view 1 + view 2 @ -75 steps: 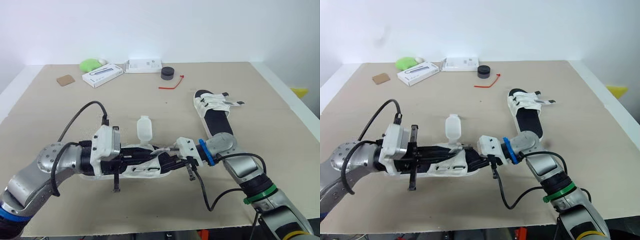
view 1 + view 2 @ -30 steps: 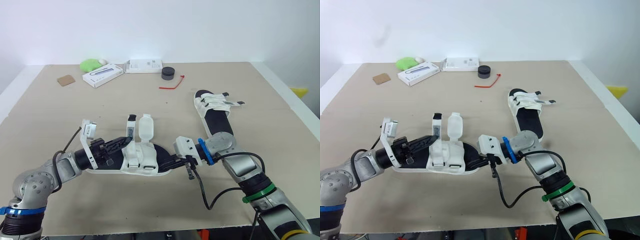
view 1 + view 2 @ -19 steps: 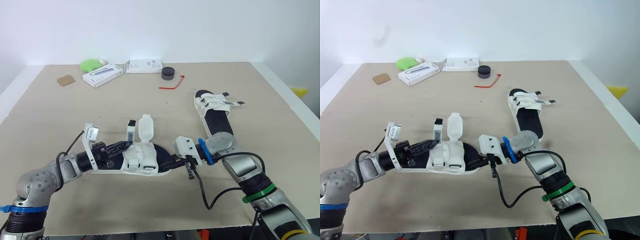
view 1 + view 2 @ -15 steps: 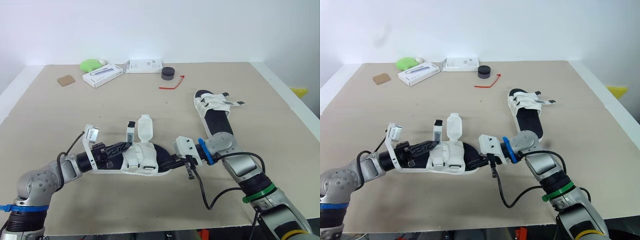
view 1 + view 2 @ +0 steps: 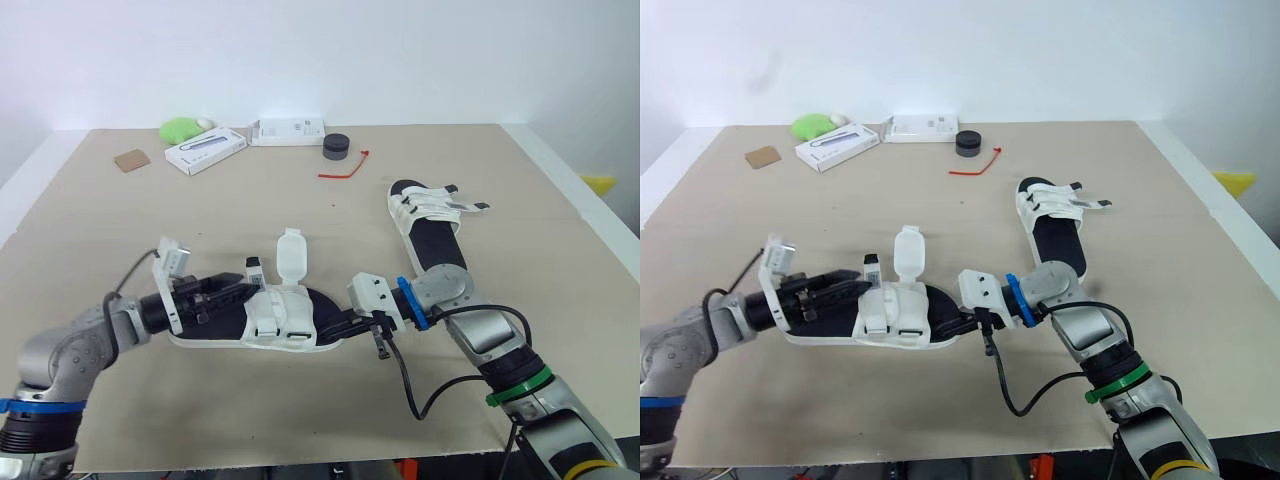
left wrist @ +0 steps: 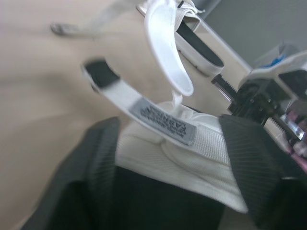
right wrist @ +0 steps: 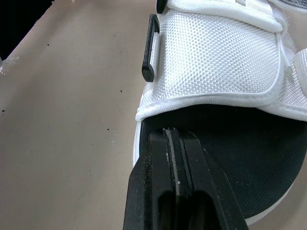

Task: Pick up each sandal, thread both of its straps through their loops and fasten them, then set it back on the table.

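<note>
A white sandal [image 5: 285, 322] with a black footbed lies on the table in front of me. Its narrow black-tipped strap [image 5: 253, 268] and wide flap [image 5: 289, 256] stand up unfastened. My left gripper [image 5: 232, 288] is open at the heel side. In the left wrist view its dark fingers [image 6: 93, 163] flank the white upper, with the labelled strap [image 6: 163, 117] loose between them. My right gripper [image 5: 340, 326] is shut, its tip [image 7: 172, 136] resting on the footbed [image 7: 230, 139] at the toe end. A second sandal [image 5: 425, 225] lies at the right with its straps across it.
Along the far edge lie a green object [image 5: 180, 128], two white boxes [image 5: 205, 150] [image 5: 288, 130], a black round thing [image 5: 335, 146], a red tie [image 5: 345, 168] and a brown square [image 5: 130, 160]. The table's front edge runs close below both arms.
My left gripper opened and let go of the narrow strap, which now stands a little lower. The left arm drew slightly left. The right arm and both sandals stayed put.
</note>
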